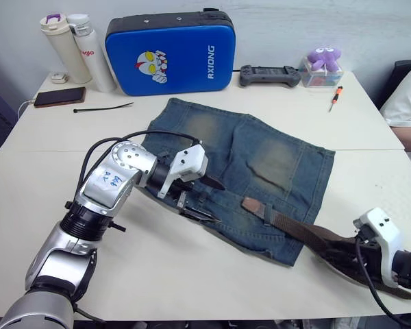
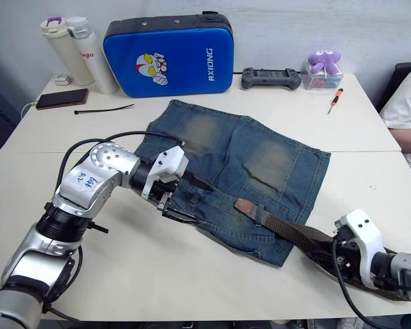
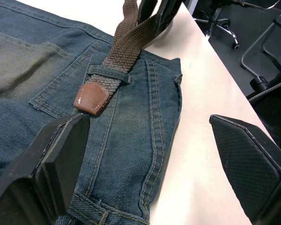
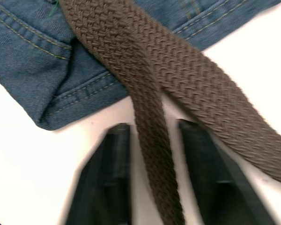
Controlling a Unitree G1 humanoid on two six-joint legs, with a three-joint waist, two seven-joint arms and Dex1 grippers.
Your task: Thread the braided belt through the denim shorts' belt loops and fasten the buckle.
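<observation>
A: The denim shorts (image 1: 240, 175) lie flat on the white surface (image 1: 192, 274), just in front of the blue case (image 1: 170, 55), with the waistband on the near side.

B: And the braided belt (image 3: 126, 44)?

A: Its tan leather tip (image 3: 90, 98) lies on the shorts, just past one of the belt loops (image 3: 108, 72); the strap goes under that loop. From there the belt runs off the corner of the shorts and across the surface to the right gripper (image 4: 154, 173).

B: What's that gripper doing?

A: Its two black fingers (image 4: 107, 178) stand on either side of a strand of the belt, close to it. A second, wider stretch of strap crosses just beyond. Whether the fingers are actually pinching the strand, I cannot tell.

B: And the left gripper (image 1: 195, 195)?

A: Spread wide, holding nothing. It hangs over the shorts at the waistband, to the side of the tan tip. In its wrist view, one finger is over the denim, the other over bare surface beyond the edge of the shorts.

B: The buckle?

A: I can't make it out.
</observation>
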